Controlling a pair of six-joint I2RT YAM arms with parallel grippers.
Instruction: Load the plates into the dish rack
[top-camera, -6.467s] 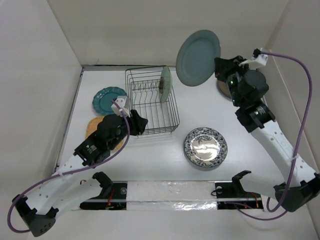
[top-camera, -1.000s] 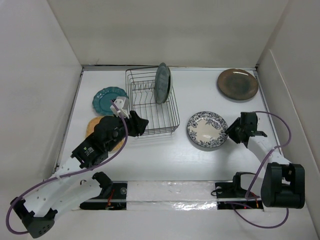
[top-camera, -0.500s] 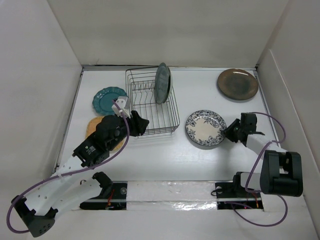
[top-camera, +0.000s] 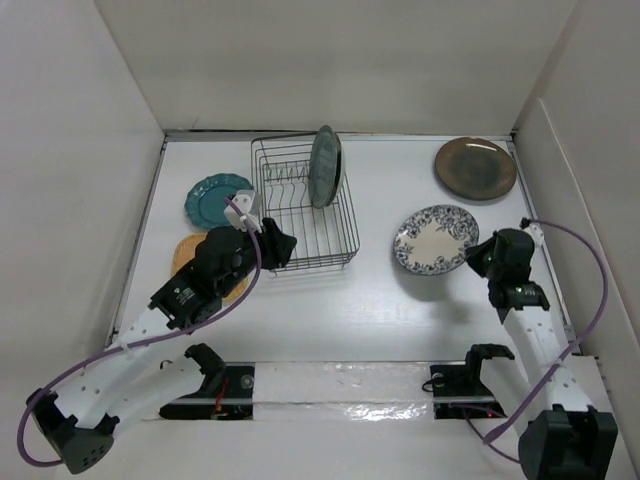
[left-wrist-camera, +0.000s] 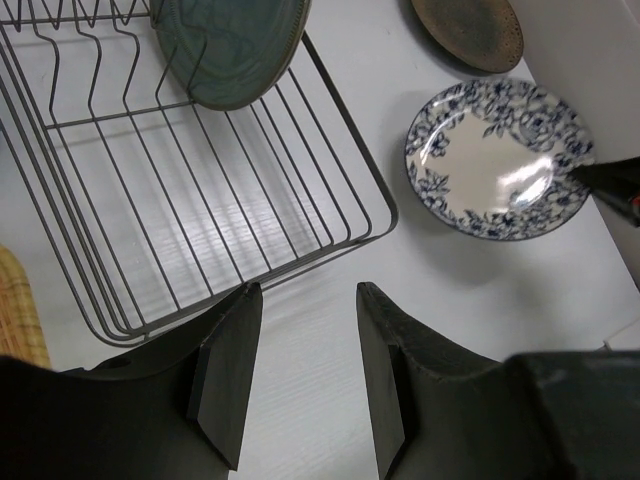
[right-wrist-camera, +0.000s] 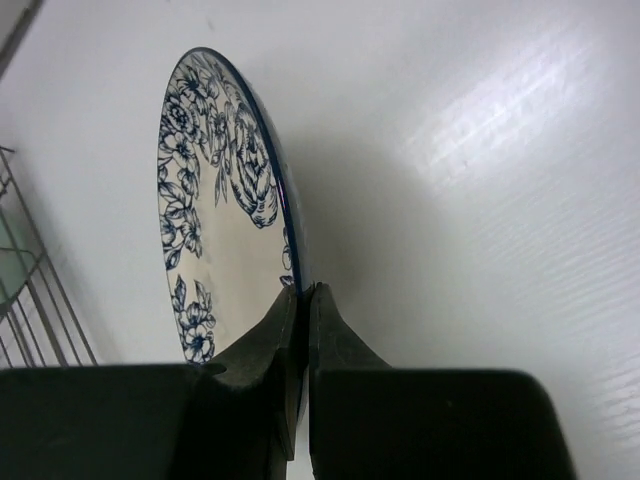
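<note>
I have the right gripper (top-camera: 478, 262) clamped on the rim of the blue-and-white plate (top-camera: 436, 240), to the right of the dish rack (top-camera: 352, 225) and well apart from it. In the right wrist view both fingers are pressed together on that rim (right-wrist-camera: 300, 295), with the plate (right-wrist-camera: 215, 210) seen nearly edge-on and a few wires of the rack (right-wrist-camera: 30, 290) at the left border. The plate sits tilted and casts a shadow on the white table (top-camera: 380, 300).

The left gripper (top-camera: 278, 248) hovers at the rack's near left side with its fingers apart and nothing between them. In its wrist view (left-wrist-camera: 305, 300) I look down past them at the rack's corner (left-wrist-camera: 354, 130) and the patterned plate (left-wrist-camera: 497, 158) beyond.

A grey-blue plate (top-camera: 325, 165) stands on edge in the rack's far right part, also visible from the left wrist (left-wrist-camera: 230, 45). The glossy brown plate (top-camera: 475, 168) lies flat far to the rack's right, toward the back. The dark teal scalloped plate (top-camera: 218, 198) lies just left of the rack. The orange plate (top-camera: 185, 255) is nearer than it, partly under the left arm.
</note>
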